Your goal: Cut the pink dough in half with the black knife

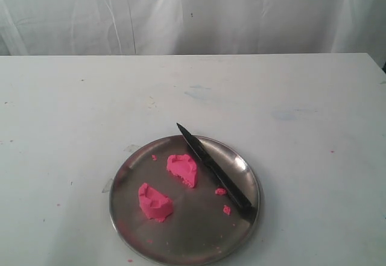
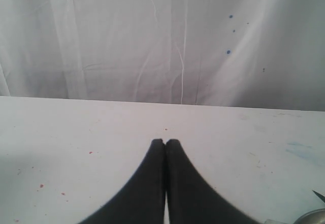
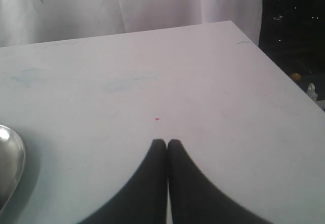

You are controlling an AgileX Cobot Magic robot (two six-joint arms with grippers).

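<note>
Judging cut finished: pink dough in two chunks, black knife laid on plate. Left gripper, right gripper pinched closed, empty; plate well away from my fingertips.

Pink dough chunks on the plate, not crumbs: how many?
2. One pink dough chunk lies mid-plate beside the black knife; the other sits by the plate's left rim. Nothing seems hidden.

- No writing, label, brand, number or sign can be read in any view.
- Knife, plate and desk show plain, unmarked surfaces.
</note>
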